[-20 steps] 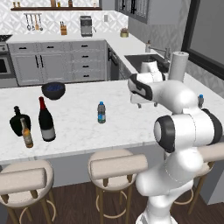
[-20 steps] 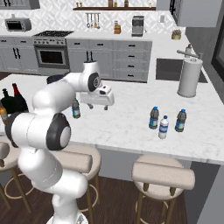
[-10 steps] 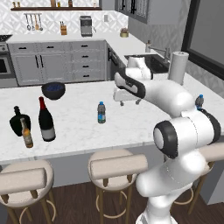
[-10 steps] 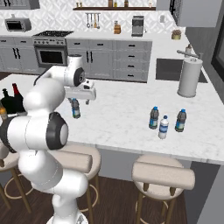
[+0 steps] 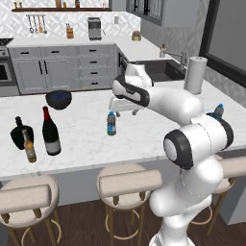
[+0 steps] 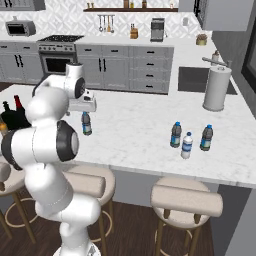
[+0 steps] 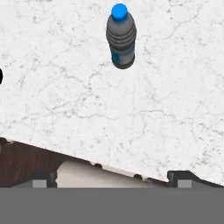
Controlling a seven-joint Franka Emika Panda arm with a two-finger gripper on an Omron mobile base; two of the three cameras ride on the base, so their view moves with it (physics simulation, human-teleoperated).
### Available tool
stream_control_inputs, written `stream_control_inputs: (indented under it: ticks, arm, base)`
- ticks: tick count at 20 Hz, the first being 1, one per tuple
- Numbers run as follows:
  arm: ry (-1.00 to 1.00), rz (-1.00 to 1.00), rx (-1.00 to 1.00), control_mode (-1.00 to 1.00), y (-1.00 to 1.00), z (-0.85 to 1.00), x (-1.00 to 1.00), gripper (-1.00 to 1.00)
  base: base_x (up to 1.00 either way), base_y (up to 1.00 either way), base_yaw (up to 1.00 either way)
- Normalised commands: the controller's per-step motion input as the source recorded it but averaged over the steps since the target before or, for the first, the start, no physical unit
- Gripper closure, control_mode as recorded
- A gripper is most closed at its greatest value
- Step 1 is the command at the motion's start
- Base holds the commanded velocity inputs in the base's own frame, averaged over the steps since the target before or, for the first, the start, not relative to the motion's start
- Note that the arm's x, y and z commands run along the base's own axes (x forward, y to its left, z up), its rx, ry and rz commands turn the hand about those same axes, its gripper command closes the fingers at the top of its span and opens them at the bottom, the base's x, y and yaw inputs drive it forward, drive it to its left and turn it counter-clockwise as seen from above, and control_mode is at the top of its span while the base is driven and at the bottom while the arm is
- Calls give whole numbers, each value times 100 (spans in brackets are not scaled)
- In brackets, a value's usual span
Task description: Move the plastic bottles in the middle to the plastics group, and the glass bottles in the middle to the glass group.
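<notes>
We're up over the white marble bench (image 5: 86,139), w/ our hand (image 5: 122,106) hanging just above and a touch behind the small clear plastic water bottle w/ blue cap and blue label (image 5: 111,123). In the right base view the hand (image 6: 82,106) sits right over that same bottle (image 6: 86,123), not touching it. In the hand view the bottle (image 7: 121,37) stands upright at approx 12 o'clock, well apart from our dark fingertips (image 7: 43,180) at the bottom edge. The tips sit far apart, so the hand is spread wide w/ nothing between them.

Over at 9 o'clock from the lone bottle in the left base view: tall dark wine bottle w/ red foil neck and pale label (image 5: 49,132), upright. Just beside it, further toward 9, the squat round black bottle w/ short neck (image 5: 20,134) and the slim brown beer bottle w/ pale label (image 5: 29,147) in front of it. A dark round bowl (image 5: 58,98) sits toward 11 o'clock, further back on the bench.

Right base view, approx 3 o'clock from the lone bottle and well apart: three more small bottles (image 6: 189,139) clustered near the bench's front edge, all upright. Behind them, a grey paper-towel roll on a stand (image 6: 218,89). Padded bar stools (image 5: 129,180) line the near side.
</notes>
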Motion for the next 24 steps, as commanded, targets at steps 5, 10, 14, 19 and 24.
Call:
stream_control_inputs:
  ticks: [5,10,14,19,24]
  arm:
    - [0,2,0,-100,47,-8,43,-100]
    - [0,0,-2,-100,14,-12,35,-100]
    - [0,0,-13,-100,0,-22,16,-100]
    - [0,0,-15,-100,0,-35,7,-100]
    - [0,0,-2,-100,0,-21,17,-100]
  base:
    - [0,0,0]
    - [0,0,0]
    - [0,0,0]
    - [0,0,0]
    - [0,0,0]
